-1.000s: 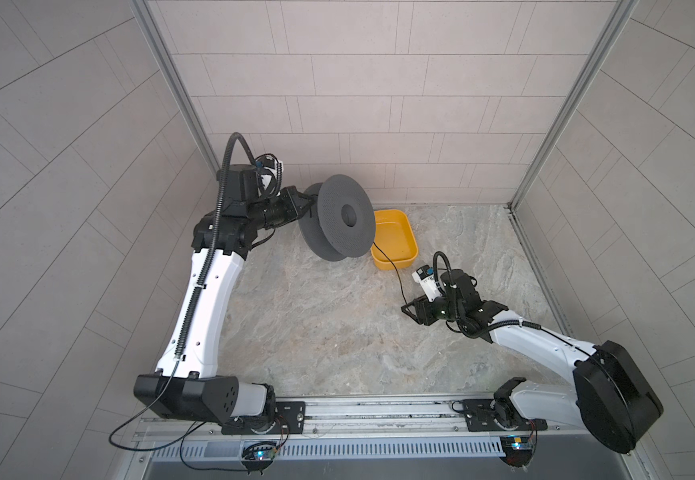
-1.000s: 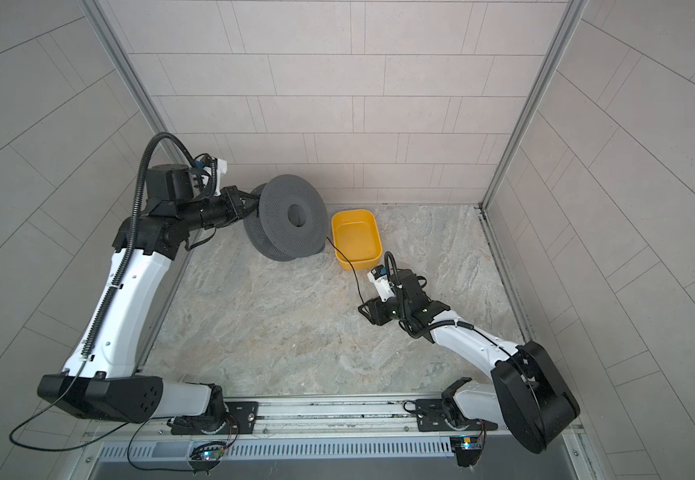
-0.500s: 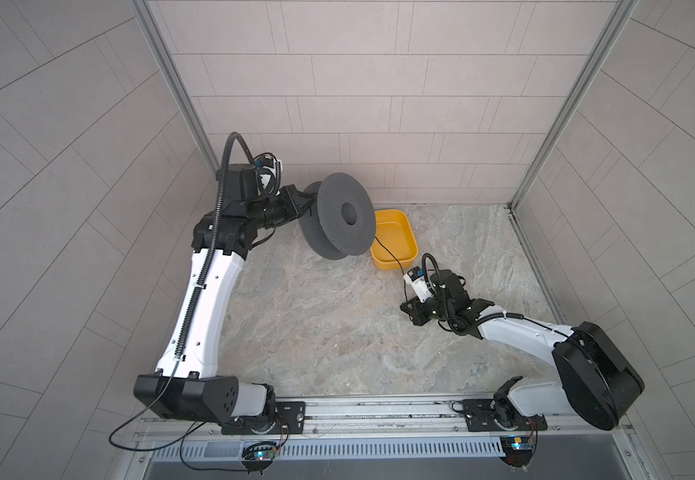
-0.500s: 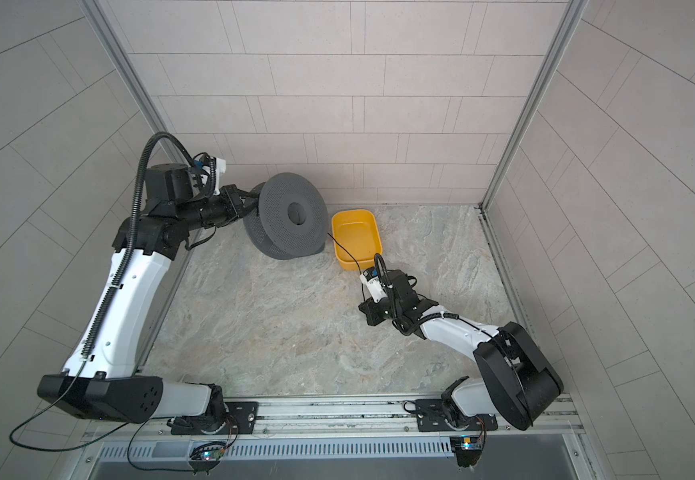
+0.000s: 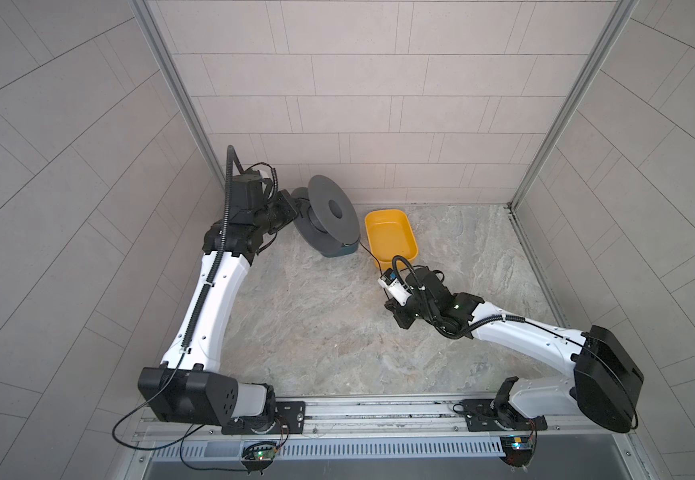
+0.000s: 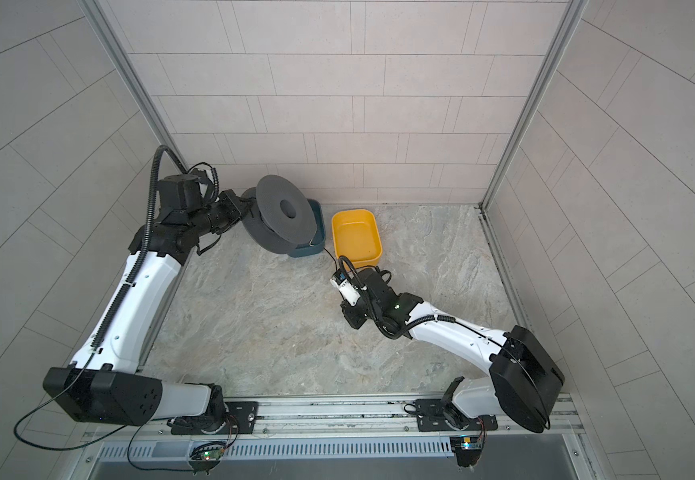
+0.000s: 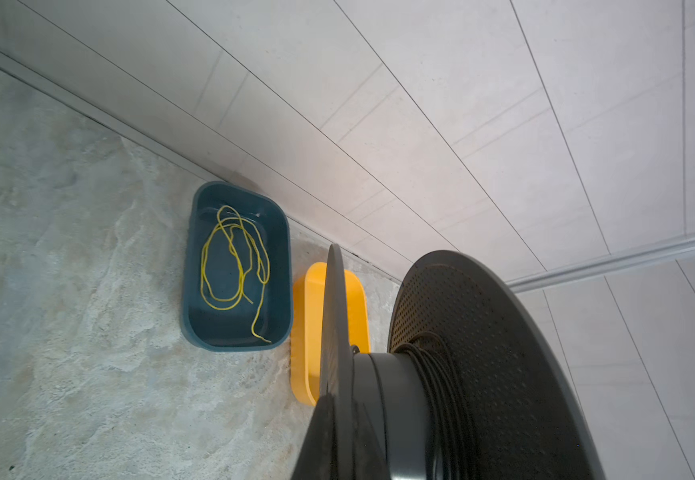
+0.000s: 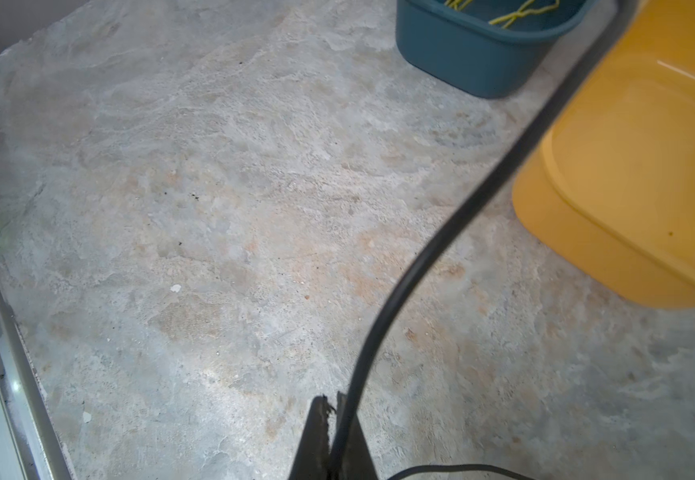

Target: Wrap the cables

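**Inspector:** Item one, the black cable (image 8: 441,245). Where is it?

**Operator:** Part of it is wound in several turns on the hub of the spool (image 7: 483,353). From there one free run drops off the lower edge. In both top views it crosses the gap beside the yellow tray (image 5: 389,235) as a thin line (image 5: 368,251) and arrives at my right gripper (image 8: 331,415). The wrist view on that side shows it rising from between my fingertips in a slack curve, off the table (image 5: 316,324).

**Inspector:** State of the right gripper?

**Operator:** Closed, with the cable pinched between the two tips. It sits low over the stone surface, near the yellow tray's front corner.

**Inspector:** And the left?

**Operator:** My left gripper (image 5: 294,208) is closed and carries the spool from behind. (The rear flange hides the contact itself, so I can't tell where the tips bear.) The spool is tilted and raised above the blue tray (image 7: 229,332).

**Inspector:** Surroundings?

**Operator:** The blue tray and the yellow tray stand side by side against the back wall. A yellow-green cord (image 7: 235,253) lies loosely looped inside the blue one. No cord shows in the yellow tray.
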`<action>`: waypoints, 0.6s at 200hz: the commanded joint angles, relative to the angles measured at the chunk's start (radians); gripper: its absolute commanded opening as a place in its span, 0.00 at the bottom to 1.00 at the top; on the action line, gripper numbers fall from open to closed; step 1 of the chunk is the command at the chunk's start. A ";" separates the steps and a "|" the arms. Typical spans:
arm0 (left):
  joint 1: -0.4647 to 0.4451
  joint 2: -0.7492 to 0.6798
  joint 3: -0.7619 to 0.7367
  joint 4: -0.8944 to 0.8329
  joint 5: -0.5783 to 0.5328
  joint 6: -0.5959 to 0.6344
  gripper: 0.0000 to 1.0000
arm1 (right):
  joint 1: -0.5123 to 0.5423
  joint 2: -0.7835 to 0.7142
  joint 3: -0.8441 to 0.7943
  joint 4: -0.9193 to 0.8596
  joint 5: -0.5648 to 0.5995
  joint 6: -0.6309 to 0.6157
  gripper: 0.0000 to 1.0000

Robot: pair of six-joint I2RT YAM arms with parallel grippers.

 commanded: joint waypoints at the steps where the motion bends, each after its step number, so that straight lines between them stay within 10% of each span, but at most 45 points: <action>1: 0.001 -0.052 0.009 0.109 -0.103 -0.012 0.00 | 0.061 -0.037 0.073 -0.131 0.078 -0.094 0.00; 120: -0.127 -0.009 -0.061 0.097 -0.342 0.152 0.00 | 0.234 0.114 0.573 -0.419 0.064 -0.306 0.00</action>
